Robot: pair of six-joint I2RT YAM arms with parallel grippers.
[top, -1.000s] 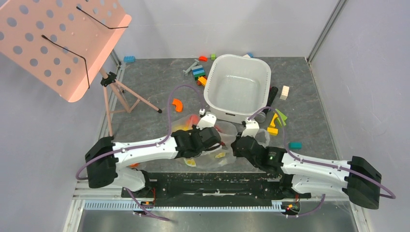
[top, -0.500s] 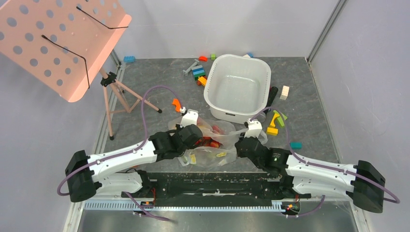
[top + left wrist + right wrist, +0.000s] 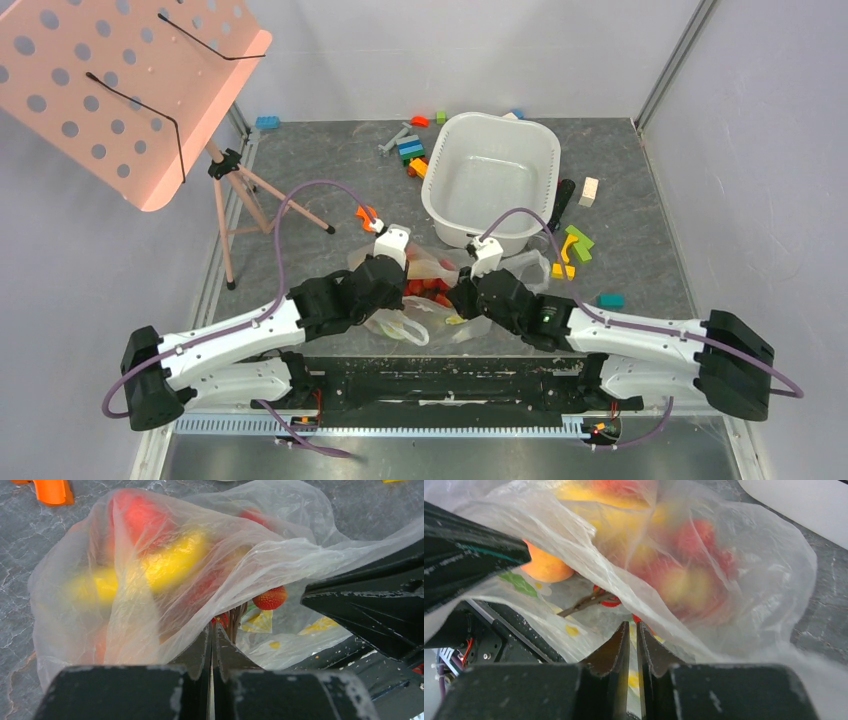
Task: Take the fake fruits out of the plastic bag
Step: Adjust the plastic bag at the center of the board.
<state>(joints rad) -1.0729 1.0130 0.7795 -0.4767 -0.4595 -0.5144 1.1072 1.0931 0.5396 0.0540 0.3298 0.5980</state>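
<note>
Bag (image 3: 125,630) film limp and slippery, fruits (image 3: 544,565) light; left fingers (image 3: 197,655) and right fingers (image 3: 616,652) each reach into the bag's mouth.

Wears white shells (image 3: 240,335), black at joints (image 3: 335,298) and bases (image 3: 150,378). Trails purple cables (image 3: 318,183). Ends nearest the basin (image 3: 490,185) in scuffed black fingers (image 3: 196,655).

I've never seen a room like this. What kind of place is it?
Probably a robot practice lab. Two robot arms are bolted to a grey table boxed in by plain panels, with toy blocks, a white basin and a plastic bag of fake fruits laid out.
</note>
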